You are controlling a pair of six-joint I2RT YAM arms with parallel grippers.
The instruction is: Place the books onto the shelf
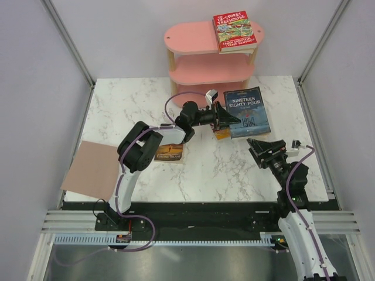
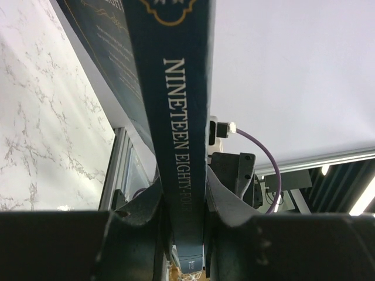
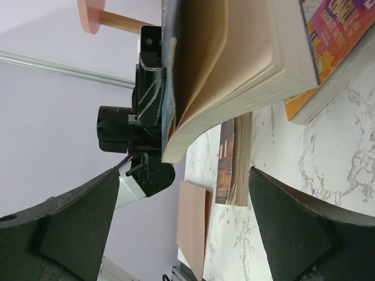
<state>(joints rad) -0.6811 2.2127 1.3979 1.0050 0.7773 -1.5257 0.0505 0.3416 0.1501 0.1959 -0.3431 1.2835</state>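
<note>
The dark blue Nineteen Eighty-Four book hangs raised over the table's right back part. My left gripper is shut on its spine, which runs between both fingers in the left wrist view. In the right wrist view its pages sag above a purple-yellow book lying on the marble. My right gripper stands open just in front of the blue book, nothing between its fingers. A red Treehouse book lies on the top board of the pink shelf. A dark brown book lies under the left arm.
A plain tan-pink sheet overhangs the table's left edge. The shelf's middle board shows no books. Grey walls with metal rails close in the left, right and back of the marble table.
</note>
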